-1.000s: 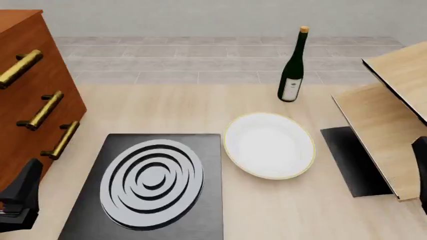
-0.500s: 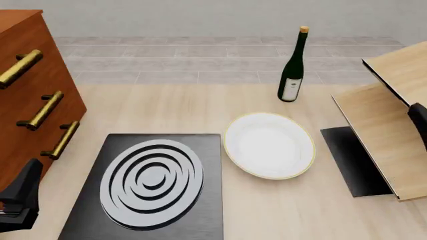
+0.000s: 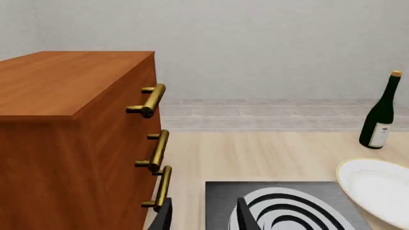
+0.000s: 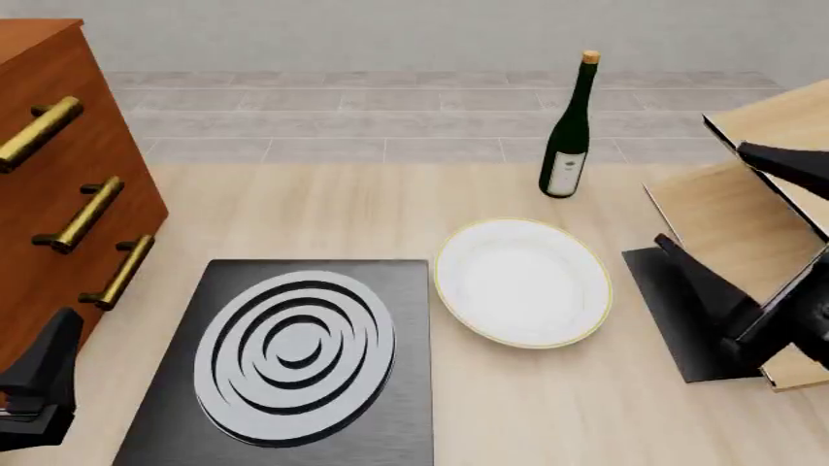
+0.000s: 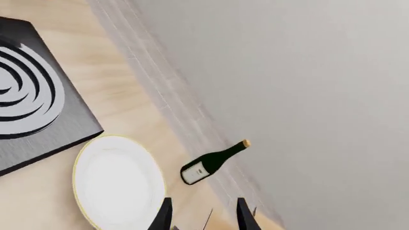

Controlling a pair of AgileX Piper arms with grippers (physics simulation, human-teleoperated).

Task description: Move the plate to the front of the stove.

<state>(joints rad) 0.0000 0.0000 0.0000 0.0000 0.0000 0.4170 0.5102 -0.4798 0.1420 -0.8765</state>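
The white plate (image 4: 522, 282) with its thin gold rim lies flat on the table, just right of the black stove (image 4: 291, 359) with silver rings and nearly touching its far right corner. My left gripper (image 4: 39, 383) hangs at the near left, beside the stove's left edge; in the left wrist view its fingers (image 3: 246, 218) stand apart, open and empty. Dark parts of my right arm (image 4: 758, 311) rise at the right edge, right of the plate. In the right wrist view the right gripper (image 5: 203, 218) is open, with the plate (image 5: 118, 184) and stove (image 5: 28, 96) beyond it.
A brown drawer cabinet (image 4: 52, 165) with brass handles stands at the left. A dark wine bottle (image 4: 568, 136) stands behind the plate. A tilted wooden rack (image 4: 732, 218) and a plain black mat (image 4: 674, 311) occupy the right side.
The right arm has come up into the front view at the right edge, over the mat and the wooden rack. The plate, the stove and the left arm have stayed put.
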